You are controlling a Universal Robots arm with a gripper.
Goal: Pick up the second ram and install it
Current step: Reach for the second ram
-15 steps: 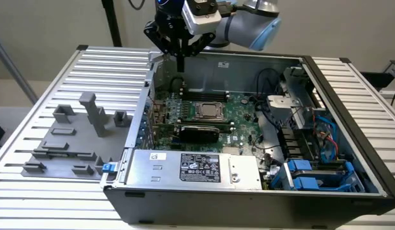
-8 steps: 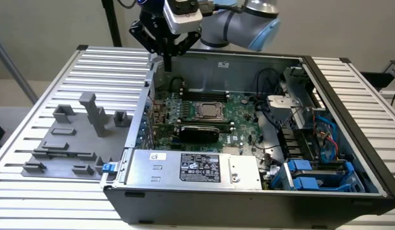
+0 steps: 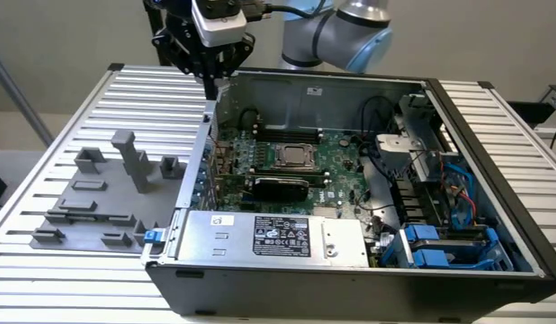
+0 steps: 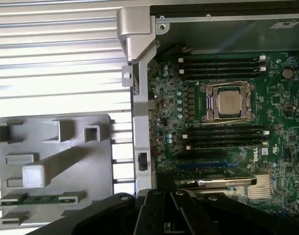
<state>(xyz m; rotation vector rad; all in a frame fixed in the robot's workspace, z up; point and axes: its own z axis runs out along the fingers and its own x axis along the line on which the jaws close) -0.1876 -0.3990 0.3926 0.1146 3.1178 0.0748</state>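
The ram (image 4: 41, 199) sits in a long narrow holder on the gray fixture (image 4: 93, 161), its green edge and small dark chips facing the wrist camera. It is seated between the holder's 2 end clips and nothing touches it. A tall square post (image 3: 134, 158) rises from the fixture near the ram's holder, with smaller empty blocks around it.

The fixture lies on the ribbed metal bench (image 3: 89, 277), just beside the open case (image 3: 350, 290) and on the exterior view's left of it. Inside the case the green board (image 4: 171, 105) lies flat, with the CPU (image 4: 229, 102) in its metal frame near the middle. Long black slots (image 4: 220, 63) run on both sides of the CPU; whether any of them holds a stick cannot be told. A gray power supply (image 3: 260, 236) with a label fills the case's near side, and blue drive trays (image 3: 431, 246) sit at the exterior view's right.

The gripper (image 3: 210, 89) hangs from the arm (image 3: 350, 34) over the case wall that faces the fixture, near its far corner. Its fingers point straight down, pressed together with nothing between them. It is well apart from the ram and above both the case and the fixture.
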